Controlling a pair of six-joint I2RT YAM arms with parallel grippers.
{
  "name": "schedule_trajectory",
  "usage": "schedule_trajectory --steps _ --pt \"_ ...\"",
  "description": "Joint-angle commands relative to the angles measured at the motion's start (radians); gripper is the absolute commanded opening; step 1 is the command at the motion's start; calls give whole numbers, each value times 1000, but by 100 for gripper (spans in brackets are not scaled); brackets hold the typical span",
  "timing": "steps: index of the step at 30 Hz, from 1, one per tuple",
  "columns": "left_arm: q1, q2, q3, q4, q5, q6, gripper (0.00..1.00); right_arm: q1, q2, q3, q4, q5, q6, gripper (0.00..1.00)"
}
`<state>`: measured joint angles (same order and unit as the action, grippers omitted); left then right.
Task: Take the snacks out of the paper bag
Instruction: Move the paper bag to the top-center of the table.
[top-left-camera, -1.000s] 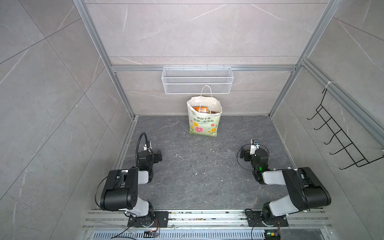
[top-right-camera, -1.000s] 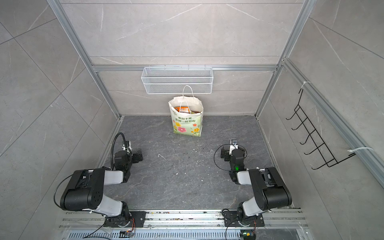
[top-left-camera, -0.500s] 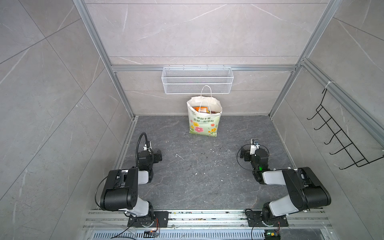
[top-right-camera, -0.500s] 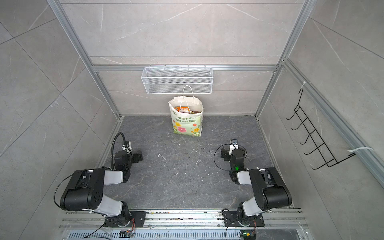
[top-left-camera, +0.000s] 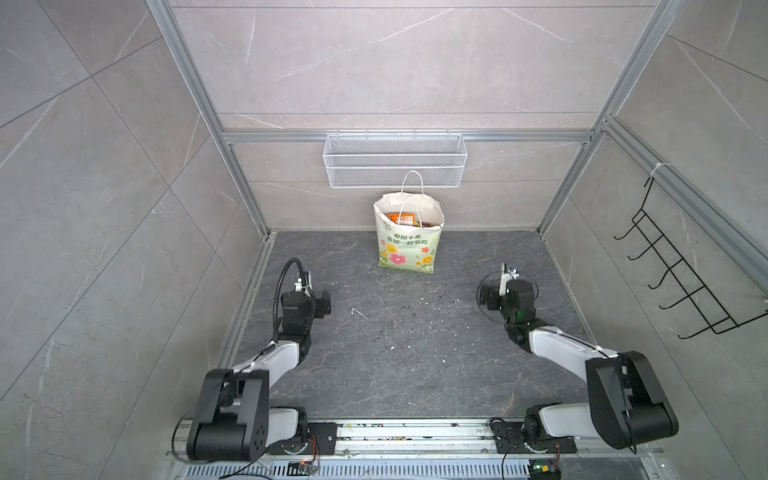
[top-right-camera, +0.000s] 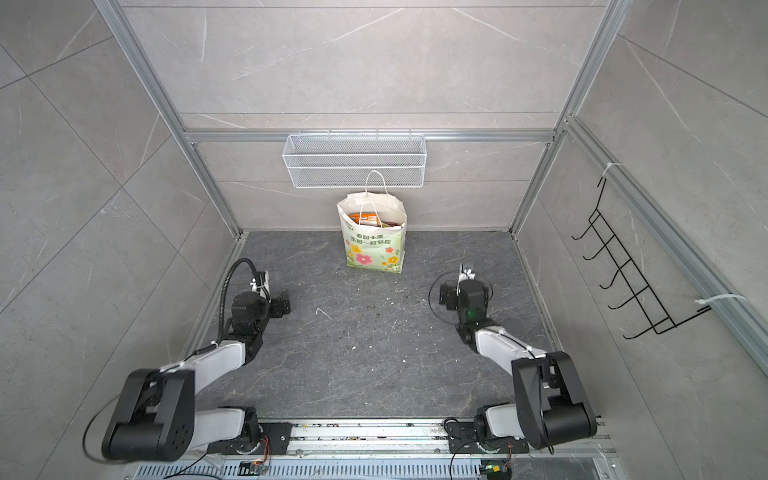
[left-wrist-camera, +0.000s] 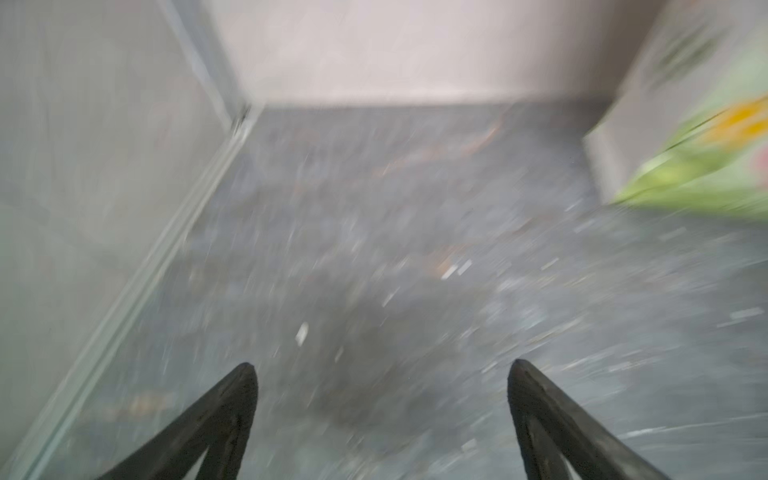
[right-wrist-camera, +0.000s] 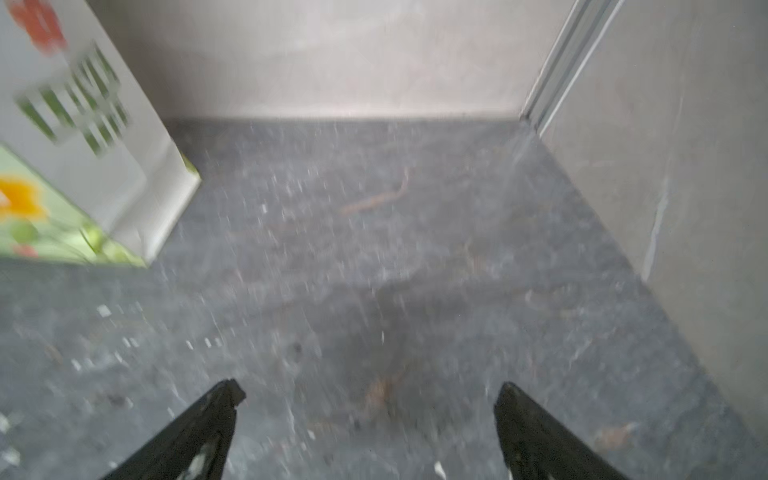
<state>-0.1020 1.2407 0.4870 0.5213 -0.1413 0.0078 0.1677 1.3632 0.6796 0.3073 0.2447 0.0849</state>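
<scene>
The paper bag (top-left-camera: 409, 249) stands upright by the back wall (top-left-camera: 307, 208), mouth up, snacks (top-left-camera: 400, 219) inside.
Both claws gape empty: left gripper (left-wrist-camera: 381, 364) and right gripper (right-wrist-camera: 368, 383) sit well short of it, one either side.

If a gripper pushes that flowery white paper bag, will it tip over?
Likely yes: the flowered white paper bag stands tall and upright. Its wrinkled rim suggests thin walls that would buckle. The orange snack packets inside probably add little ballast.
</scene>
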Motion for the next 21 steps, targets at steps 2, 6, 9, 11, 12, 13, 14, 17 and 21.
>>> schedule_trajectory --steps 2,6,9,11,12,13,14,17,21 --pt "-12 -12 412 -304 174 -99 94 6 35 357 -530 -90 139 89" --pt "-23 256 900 -682 498 -36 88 25 114 496 -538 -226 180 85" --pt "-33 419 1119 -761 624 20 87 40 191 624 -566 -300 208 83" --pt "-45 522 1251 -832 672 65 87 63 246 733 -613 -341 205 82" --pt "-57 580 1336 -886 689 103 86 76 272 788 -645 -349 193 82" --pt "-70 639 1416 -940 687 123 87 91 294 840 -675 -345 187 82" --pt "-85 694 1499 -993 667 123 87 101 316 889 -701 -343 187 82" --pt "-119 825 1694 -1098 644 203 87 121 382 1014 -766 -356 185 82" --pt "-151 931 1852 -1151 626 221 89 137 467 1178 -853 -350 181 81"
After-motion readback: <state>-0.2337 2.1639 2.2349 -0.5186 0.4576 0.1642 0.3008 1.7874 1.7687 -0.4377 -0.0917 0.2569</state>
